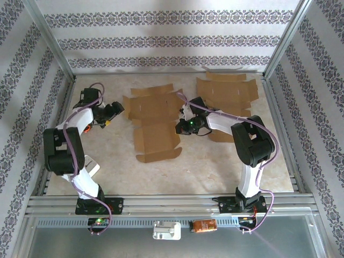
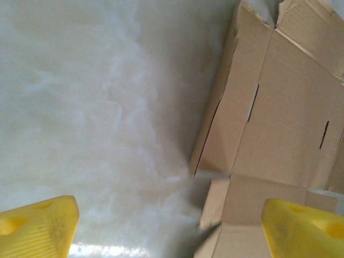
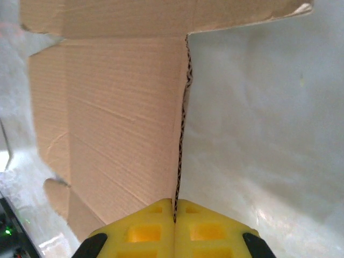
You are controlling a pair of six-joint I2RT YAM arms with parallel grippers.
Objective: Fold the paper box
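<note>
**A:** Where is the work sitting right now?

**B:** The cardboard box blank [image 1: 156, 121] is lying unfolded in the middle of the table [image 1: 107, 172], between the two arms. The right gripper [image 3: 174, 207] is pinching the cut edge of its side panel [image 3: 123, 140], with the yellow fingers closed together on the thin corrugated sheet. The left gripper [image 1: 115, 110] is hovering just beside the blank's left edge with its fingers spread wide, gripping nothing.

**A:** What is worrying you?

**B:** The right grip is biting only a sliver of the edge. If that arm is swinging the panel up, I'm expecting the board could slip out or crease away from its score line. Nothing is pinning the rest of the sheet, so the whole blank could be dragging across the smooth tabletop instead of bending.

**A:** And the left side?

**B:** It is pointing at the table just beside the slotted flap [image 2: 252, 102]. Closing there, it would probably be catching air. A spare blank [image 1: 226, 91] is lying behind the right arm, well within its sweep, so a wide swing risks shoving it.
</note>
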